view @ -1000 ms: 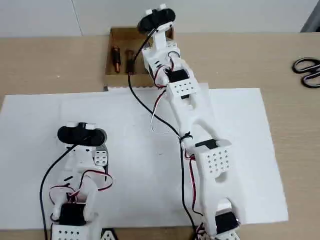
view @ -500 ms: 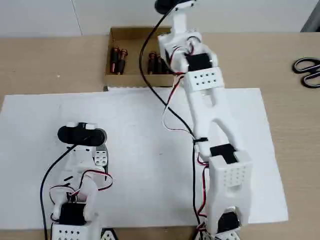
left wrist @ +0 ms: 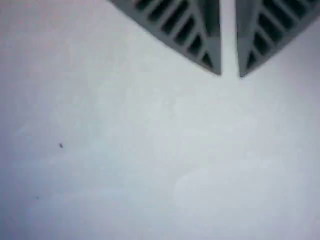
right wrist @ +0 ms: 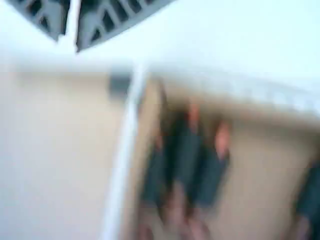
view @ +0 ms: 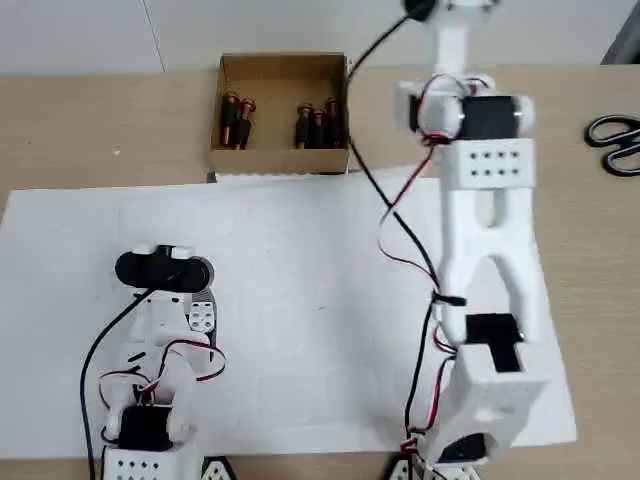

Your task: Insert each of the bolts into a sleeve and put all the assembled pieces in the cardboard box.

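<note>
The left gripper (left wrist: pixel 229 72) is all but closed. Its 2 grey ribbed fingers (left wrist: pixel 197 42) stand side by side with only a thin slit between the tips, and nothing sits in that slit. Straight beneath the fingertips lies a white paper sheet (left wrist: pixel 150 160), bare apart from a tiny dark speck off to one side. In the high view the left arm (view: pixel 160 340) is folded low over this sheet, well apart from the cardboard box (view: pixel 280 160).

The right gripper (right wrist: pixel 70 35) is likewise almost closed, with a narrow bright gap between its 2 fingers (right wrist: pixel 107 20) and nothing held. The box lies out beyond these fingertips, clear of them, and 3 dark assembled pieces (right wrist: pixel 187 155) with coppery ends rest side by side on its floor. The wrist view is too blurred to tell bolt from sleeve.

From above, the right arm (view: pixel 485 220) stretches along the table (view: pixel 100 130) beside the box, apart from its wall. The box holds 5 pieces: 2 pieces (view: pixel 237 118) together on the side farther from the right arm, and 3 pieces (view: pixel 318 123) together on the side nearer to it, with bare cardboard between the 2 groups. All 5 lie flat and roughly parallel.

A pair of scissors (view: pixel 615 140) rests on the table, on the side of the right arm away from the box.
</note>
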Motion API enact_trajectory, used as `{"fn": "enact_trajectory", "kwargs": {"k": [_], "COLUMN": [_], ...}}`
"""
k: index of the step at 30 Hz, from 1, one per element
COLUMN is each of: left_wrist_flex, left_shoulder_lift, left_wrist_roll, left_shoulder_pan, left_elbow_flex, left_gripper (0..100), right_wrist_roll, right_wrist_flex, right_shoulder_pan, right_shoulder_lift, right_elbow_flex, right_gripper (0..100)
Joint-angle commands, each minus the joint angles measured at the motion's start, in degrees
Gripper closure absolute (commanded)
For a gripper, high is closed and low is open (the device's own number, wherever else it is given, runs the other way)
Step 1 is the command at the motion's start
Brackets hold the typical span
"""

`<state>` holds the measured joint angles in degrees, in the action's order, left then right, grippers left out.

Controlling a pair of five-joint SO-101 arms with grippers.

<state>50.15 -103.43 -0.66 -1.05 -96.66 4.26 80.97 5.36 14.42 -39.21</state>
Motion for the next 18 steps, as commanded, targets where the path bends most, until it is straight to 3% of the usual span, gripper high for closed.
{"fn": "enact_trajectory", "kwargs": {"k": [1,11,18], "left_wrist_flex": [0.18,0.18,0.18], "left_shoulder_lift": [-0.44,-0.44,-0.44], "left_wrist_roll": [0.00,0.00,0.00], "left_shoulder_pan": [-0.18,-0.18,-0.18], "left_elbow_flex": [0.31,0.31,0.31], "left_gripper": [99,99,99], "right_wrist_roll": [2.64,5.54,5.45], "right_wrist_flex": [9.71,14.29,13.67], "right_shoulder_pan": [-1.19,-2.33,-2.15], "right_shoulder_lift": [-6.20,-14.64,-30.73], "right_elbow_flex": [-2.90,1.49,19.78], "right_gripper": [99.5,99.5,99.5]}}
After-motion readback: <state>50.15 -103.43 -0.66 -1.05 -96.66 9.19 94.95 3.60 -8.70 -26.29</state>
